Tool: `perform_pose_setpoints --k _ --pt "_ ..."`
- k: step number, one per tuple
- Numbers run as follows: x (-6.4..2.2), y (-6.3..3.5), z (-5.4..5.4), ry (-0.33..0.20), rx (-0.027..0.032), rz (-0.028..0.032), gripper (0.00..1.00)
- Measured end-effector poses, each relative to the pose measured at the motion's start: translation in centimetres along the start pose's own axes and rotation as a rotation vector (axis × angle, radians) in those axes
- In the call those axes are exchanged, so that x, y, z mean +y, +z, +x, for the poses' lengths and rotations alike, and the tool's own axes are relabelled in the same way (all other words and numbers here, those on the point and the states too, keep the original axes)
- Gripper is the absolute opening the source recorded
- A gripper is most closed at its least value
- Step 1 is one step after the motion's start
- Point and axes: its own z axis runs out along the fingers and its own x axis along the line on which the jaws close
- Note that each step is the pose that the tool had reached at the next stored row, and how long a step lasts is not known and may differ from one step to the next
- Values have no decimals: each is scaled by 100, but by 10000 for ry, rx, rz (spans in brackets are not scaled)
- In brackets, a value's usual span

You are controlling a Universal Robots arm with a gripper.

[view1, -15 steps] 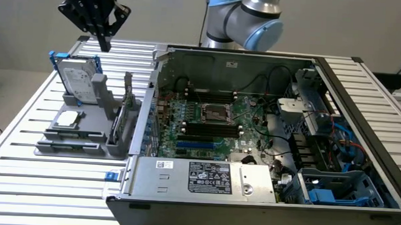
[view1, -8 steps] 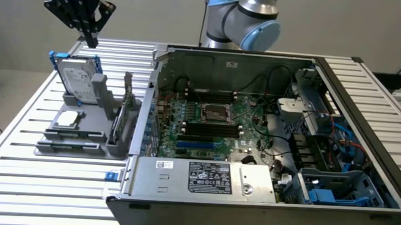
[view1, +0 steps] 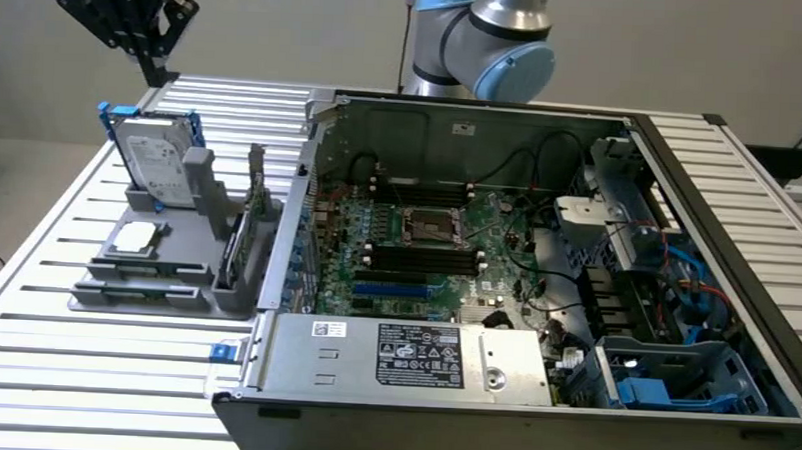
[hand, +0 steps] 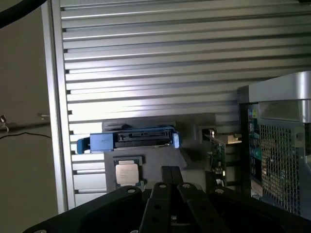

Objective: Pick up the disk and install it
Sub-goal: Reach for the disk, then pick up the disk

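The gripper (view1: 131, 30) hangs high over the far corner of the slatted table (view1: 49, 373), apart from everything, and it's pressed together. Below it, the disk (view1: 156, 161) stands upright in the grey holder (view1: 172, 292), at the exterior view's left of the open computer case (view1: 721, 226). Trouble I'd watch for: a grab landing on the thin blue frame (hand: 97, 141) instead of the metal body, so the disk twists, jams in its slot or slips. A low approach could also knock the chip (hand: 127, 173) lying just beside it.
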Motion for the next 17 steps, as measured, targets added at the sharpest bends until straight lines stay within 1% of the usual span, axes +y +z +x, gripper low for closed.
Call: perform_pose_setpoints --k 10,11,12,13,17 --pt "161 28 470 2 3 76 11" --pt "168 30 500 1 17 84 11" --pt "169 31 514 -9 52 90 11" --pt "168 31 514 -10 61 92 11" --pt "169 31 515 -10 62 91 11"
